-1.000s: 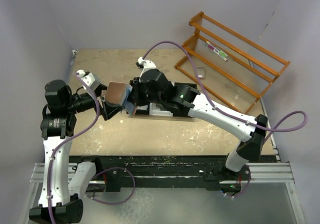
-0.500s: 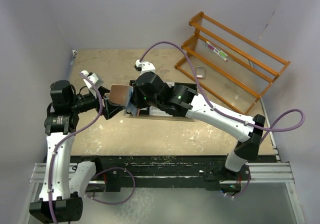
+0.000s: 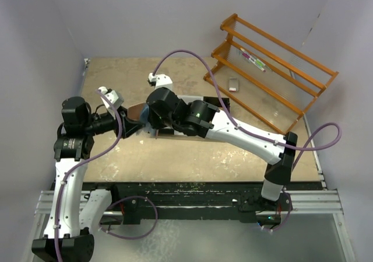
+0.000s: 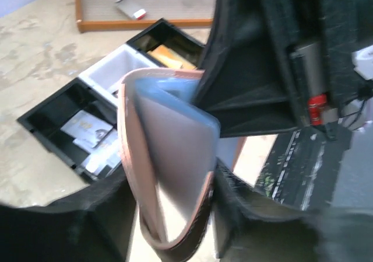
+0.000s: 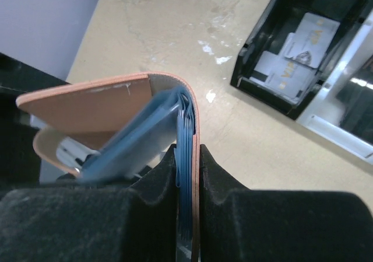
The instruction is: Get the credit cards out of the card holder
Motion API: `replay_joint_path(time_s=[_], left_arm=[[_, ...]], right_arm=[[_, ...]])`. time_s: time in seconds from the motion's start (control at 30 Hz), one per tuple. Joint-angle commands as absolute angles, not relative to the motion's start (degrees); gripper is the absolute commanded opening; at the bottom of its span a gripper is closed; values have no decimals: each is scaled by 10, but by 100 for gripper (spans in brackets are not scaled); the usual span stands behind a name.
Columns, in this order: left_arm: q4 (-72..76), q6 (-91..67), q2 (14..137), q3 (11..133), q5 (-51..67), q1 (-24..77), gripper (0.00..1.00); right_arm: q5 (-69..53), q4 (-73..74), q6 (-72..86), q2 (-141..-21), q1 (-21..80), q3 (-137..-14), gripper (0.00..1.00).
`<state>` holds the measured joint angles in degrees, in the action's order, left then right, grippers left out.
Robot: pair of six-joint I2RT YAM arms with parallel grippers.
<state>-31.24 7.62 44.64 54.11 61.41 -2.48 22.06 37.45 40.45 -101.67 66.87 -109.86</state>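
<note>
The reddish-brown card holder (image 3: 137, 111) with light blue lining hangs in the air between my two grippers, left of the table's middle. My right gripper (image 5: 187, 163) is shut on one leaf (image 5: 196, 157) and its blue pocket layers. The other leaf (image 5: 87, 110) bends away to the left. My left gripper (image 4: 169, 215) has its fingers half open around the card holder's (image 4: 166, 174) folded edge. Pale credit cards (image 5: 291, 58) lie in a black tray compartment, also seen in the left wrist view (image 4: 93, 136). Whether any card sits inside the holder I cannot tell.
A black divided tray (image 4: 52, 128) lies on the table under the right arm, with a white compartment (image 4: 111, 75) and tan-yellow pieces (image 4: 169, 55). An orange wooden rack (image 3: 274, 69) leans at the back right, a small flat item (image 3: 233, 85) on its base.
My left gripper has half closed from wide open around the card holder. The right arm has shifted left, and the holder is now largely hidden between the two grippers.
</note>
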Motion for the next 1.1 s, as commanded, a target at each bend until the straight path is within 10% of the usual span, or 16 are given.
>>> replay_joint_path(time_s=[0.0, 0.23, 0.47, 0.73, 1.07], left_arm=[[-281, 93, 451, 553, 515, -22, 43], [-269, 55, 448, 561, 474, -22, 31], [-373, 73, 471, 613, 676, -22, 35], [-449, 69, 530, 667, 764, -23, 11], [-297, -157, 534, 660, 826, -23, 0]], right_arm=[[234, 330, 394, -965, 673, -1072, 0], [155, 271, 383, -905, 674, -997, 0], [57, 161, 339, -830, 672, -897, 0], [-85, 26, 307, -728, 636, -780, 1], [-248, -65, 341, -684, 541, -696, 30]])
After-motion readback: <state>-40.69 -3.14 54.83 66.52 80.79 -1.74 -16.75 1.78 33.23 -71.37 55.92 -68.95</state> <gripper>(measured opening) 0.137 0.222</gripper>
